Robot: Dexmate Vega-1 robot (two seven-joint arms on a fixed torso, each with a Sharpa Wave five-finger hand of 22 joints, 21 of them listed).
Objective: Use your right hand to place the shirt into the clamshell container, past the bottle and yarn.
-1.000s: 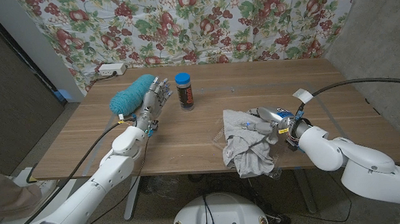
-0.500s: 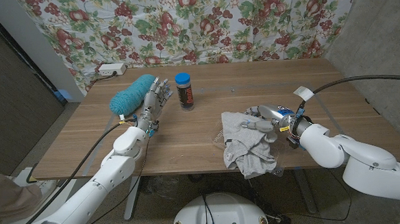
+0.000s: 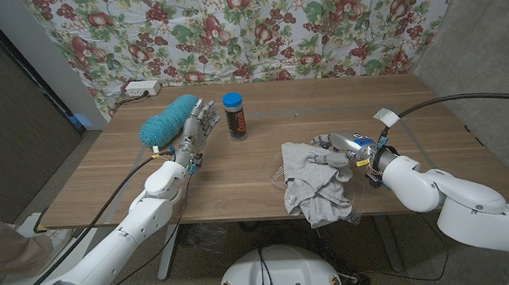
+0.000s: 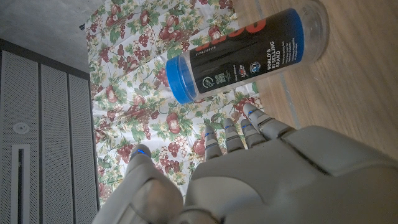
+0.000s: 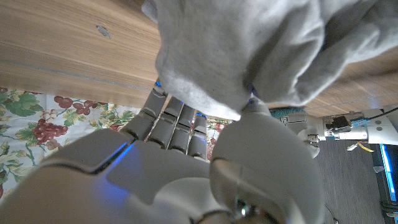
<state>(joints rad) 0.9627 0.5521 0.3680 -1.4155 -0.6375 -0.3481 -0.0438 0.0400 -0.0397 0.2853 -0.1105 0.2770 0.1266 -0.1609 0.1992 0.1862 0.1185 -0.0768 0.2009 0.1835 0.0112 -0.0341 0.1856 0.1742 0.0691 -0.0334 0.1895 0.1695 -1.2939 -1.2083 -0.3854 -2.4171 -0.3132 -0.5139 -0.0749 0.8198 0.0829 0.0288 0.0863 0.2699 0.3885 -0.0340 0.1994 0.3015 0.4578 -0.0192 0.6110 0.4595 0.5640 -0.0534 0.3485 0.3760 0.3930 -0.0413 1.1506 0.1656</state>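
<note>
- Right hand [image 3: 338, 152] comes in from the right side of the wooden table [image 3: 428, 125], forearm stretched low over the top, fingers pointing toward the table's middle.
- Right wrist view shows the hand pretty clearly: thumb and fingers [image 5: 177, 121] are apart, opening off the grey shirt [image 5: 249, 50], cloth bunched right at the fingertips.
- Head view has the shirt [image 3: 313, 181] crumpled in a heap near the front edge, one end up at the hand, the rest trailing down toward the edge.
- Clear clamshell container [image 3: 279, 173] peeks out from under the shirt's left side; most of it is covered, so how much cloth is actually inside is hard to tell.
- Left hand [image 3: 198, 123] sits further back on the left, well apart from the shirt, arm stretched forward, fingers reaching up and spread a bit with nothing in them.
- That hand stands between the teal yarn [image 3: 168, 121] on its left and the blue-capped bottle [image 3: 234, 114] on its right, close to both.
- Left wrist view catches the bottle [image 4: 249, 46] just past the fingertips [image 4: 231, 134].
- Floral cloth [image 3: 231, 30] hangs behind the table.
</note>
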